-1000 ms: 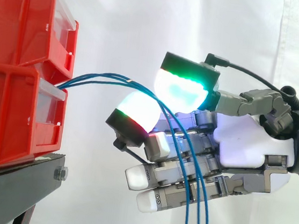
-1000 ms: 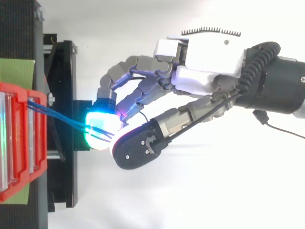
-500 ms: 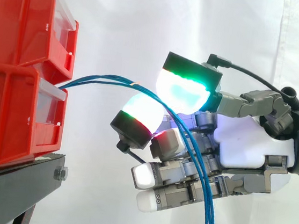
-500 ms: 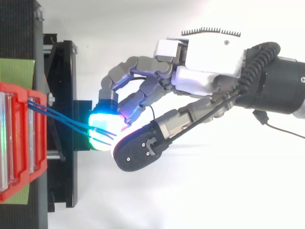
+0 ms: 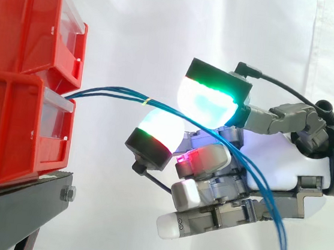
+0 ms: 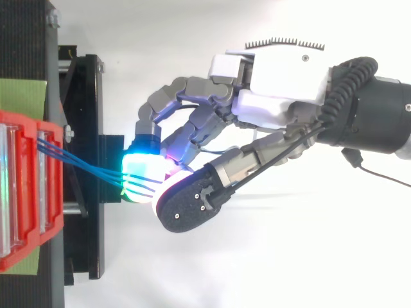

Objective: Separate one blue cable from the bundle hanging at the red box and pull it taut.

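The task was only at its start. The hand (image 5: 277, 165) had reached the blue cables (image 5: 145, 101) to the right of the lower red box (image 5: 15, 132), and its fingers were curled, with the thumb pad (image 5: 209, 102) above and one finger pad (image 5: 157, 130) below closing on the strands that passed between them. From the top view the same pinch showed just right of the black stand (image 6: 80, 128), with several strands crossing the glowing pad side by side. No single cable had been parted from the rest: they ran together as a small bundle. Nor were they taut. They left the box near its clear drawer front (image 5: 58, 103), rose in a shallow arc to the pads, then fell over the lower curled fingers and out of the bottom of the side view. Singling out one strand and drawing it straight were both left to do.

The cables looked thin, smooth and limp, likely to slip or to follow one another when tugged. The red boxes were hard, glossy plastic, stacked one on the other with slanted fronts. The stand looked like dark metal with a bolt at its edge. The pads were thick, rounded and translucent, set in black backings; the palm was a smooth white shell over grey links. A white curtain (image 5: 136, 25) hung behind.
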Available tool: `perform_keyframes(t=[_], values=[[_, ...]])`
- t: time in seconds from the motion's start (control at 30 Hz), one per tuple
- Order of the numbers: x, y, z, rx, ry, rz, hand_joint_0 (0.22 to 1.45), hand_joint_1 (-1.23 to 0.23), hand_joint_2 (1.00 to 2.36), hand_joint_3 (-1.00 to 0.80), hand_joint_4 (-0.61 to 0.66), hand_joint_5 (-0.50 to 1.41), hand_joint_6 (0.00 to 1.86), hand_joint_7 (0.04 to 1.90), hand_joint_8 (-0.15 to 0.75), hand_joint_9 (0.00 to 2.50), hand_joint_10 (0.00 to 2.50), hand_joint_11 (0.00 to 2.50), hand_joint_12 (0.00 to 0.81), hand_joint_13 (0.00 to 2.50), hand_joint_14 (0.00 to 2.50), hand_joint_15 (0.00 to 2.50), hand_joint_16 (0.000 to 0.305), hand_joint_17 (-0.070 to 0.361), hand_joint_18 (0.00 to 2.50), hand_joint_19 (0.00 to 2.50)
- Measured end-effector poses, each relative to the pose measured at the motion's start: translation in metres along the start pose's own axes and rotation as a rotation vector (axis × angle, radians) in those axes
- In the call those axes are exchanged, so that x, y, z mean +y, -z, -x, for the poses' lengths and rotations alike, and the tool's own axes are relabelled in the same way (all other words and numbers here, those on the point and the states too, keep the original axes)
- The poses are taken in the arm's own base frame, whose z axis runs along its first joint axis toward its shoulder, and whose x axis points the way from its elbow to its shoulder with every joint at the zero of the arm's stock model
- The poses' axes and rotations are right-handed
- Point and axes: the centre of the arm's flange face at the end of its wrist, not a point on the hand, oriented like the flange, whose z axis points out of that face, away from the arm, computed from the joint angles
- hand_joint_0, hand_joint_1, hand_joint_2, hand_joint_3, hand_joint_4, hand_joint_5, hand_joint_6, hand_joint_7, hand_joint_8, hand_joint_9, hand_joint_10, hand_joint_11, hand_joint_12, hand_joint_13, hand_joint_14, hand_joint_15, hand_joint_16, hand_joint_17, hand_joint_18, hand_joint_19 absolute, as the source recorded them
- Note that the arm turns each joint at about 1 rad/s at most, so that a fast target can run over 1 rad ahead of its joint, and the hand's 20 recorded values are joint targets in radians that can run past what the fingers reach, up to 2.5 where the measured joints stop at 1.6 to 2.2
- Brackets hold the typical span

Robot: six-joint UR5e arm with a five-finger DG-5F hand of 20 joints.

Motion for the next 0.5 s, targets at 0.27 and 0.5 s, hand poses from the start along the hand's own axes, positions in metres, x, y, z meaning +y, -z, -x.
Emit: perform_keyframes(t=[0.27, 0.5], values=[[0.0002, 0.0, 0.0003, 0.0, -0.001, 0.0, 0.79, -0.92, 1.0, -0.5, 0.12, -0.24, 0.91, 0.88, 0.262, 0.77, 0.69, 1.3, 0.326, 0.99, 0.02, 1.06, 0.031, 0.069, 0.58, 0.31], [0.0, 0.0001, -0.0001, 0.003, -0.001, -0.001, 0.74, -0.98, 1.0, -0.5, 0.11, -0.25, 0.91, 0.87, 0.249, 0.73, 0.68, 1.31, 0.329, 0.96, 0.02, 1.04, 0.032, 0.072, 0.57, 0.3]])
